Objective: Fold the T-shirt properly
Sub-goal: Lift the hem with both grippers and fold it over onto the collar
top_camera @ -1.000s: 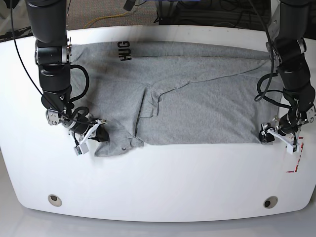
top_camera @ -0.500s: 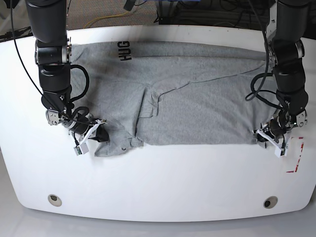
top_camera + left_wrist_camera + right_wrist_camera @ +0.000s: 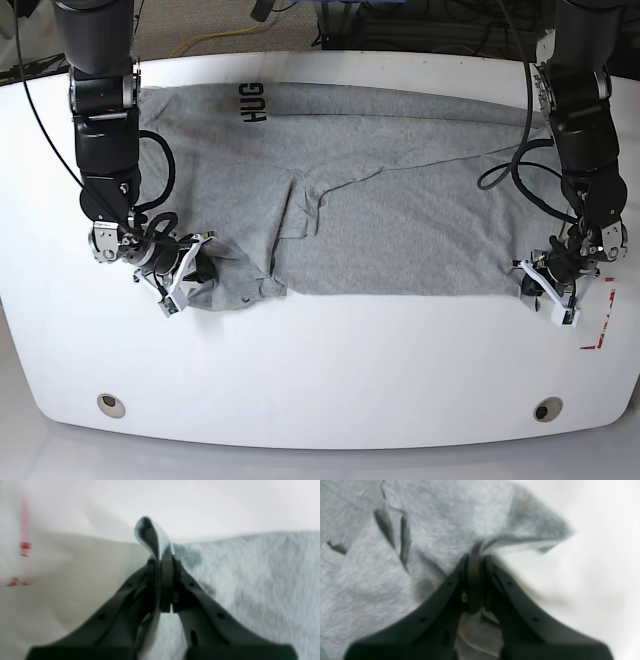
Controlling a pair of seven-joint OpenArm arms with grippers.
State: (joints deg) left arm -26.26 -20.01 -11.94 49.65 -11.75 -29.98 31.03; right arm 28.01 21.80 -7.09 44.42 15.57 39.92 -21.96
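Note:
The light grey T-shirt lies spread across the white table, with black letters "HUG" at its far left. My left gripper, on the base view's right, is shut on the shirt's near right corner. In the left wrist view the gripper pinches a fold of the shirt that curls up above the tips. My right gripper, on the base view's left, is shut on the bunched near left corner. The right wrist view shows that gripper clamped on the shirt.
Red tape marks lie on the table just right of my left gripper and also show in the left wrist view. Two round holes sit near the front edge. Cables lie beyond the back edge.
My left gripper has slid inward onto the shirt's right corner and shut on it. The cloth at my right gripper was already bunched up and has only shifted slightly.

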